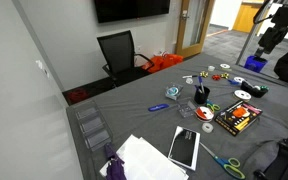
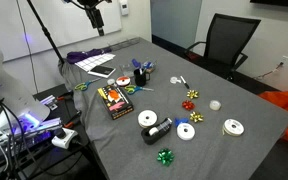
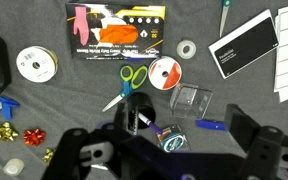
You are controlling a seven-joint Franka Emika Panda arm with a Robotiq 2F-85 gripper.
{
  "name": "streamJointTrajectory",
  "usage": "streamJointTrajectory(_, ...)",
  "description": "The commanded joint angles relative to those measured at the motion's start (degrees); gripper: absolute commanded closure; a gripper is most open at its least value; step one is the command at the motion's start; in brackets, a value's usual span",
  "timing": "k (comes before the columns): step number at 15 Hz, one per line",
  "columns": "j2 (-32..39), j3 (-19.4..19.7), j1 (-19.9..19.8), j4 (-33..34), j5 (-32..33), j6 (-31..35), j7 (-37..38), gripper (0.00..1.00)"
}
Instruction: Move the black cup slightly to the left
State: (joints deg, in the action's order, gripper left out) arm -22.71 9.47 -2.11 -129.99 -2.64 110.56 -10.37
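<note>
The black cup [image 3: 134,108] stands upright on the grey cloth with a pen in it, low in the wrist view, just below a pair of scissors [image 3: 129,80]. It also shows in both exterior views [image 1: 202,95] [image 2: 139,79], among small items in the middle of the table. My gripper [image 3: 179,128] is open and empty, its two fingers spread wide. It hangs high above the table, well clear of the cup, in both exterior views [image 1: 273,38] [image 2: 96,16].
Around the cup lie a red-and-white ribbon spool [image 3: 166,73], a clear plastic box [image 3: 189,100], a small tape roll [image 3: 170,138] and a blue marker [image 3: 212,125]. A black-and-orange flat box [image 3: 116,28], a black tablet [image 3: 242,45], white tape rolls [image 3: 34,63] and bows [image 3: 4,130] lie farther off.
</note>
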Motion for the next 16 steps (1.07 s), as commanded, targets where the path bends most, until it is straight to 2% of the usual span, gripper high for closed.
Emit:
streamJointTrajectory(1, 0.1, -0.6, -0.7, 0.2, -0.3, -0.2, -0.2, 0.00)
streamJointTrajectory(10, 0.1, -0.6, -0.7, 0.2, -0.3, -0.2, -0.2, 0.00)
streamJointTrajectory(13, 2.9, -1.8, -0.9, 1.0, -1.1, 2.6, 5.4, 0.00)
streamJointTrajectory(16, 7.0, -3.6, -1.6, 1.6, -0.1, 8.1, 14.5, 0.00)
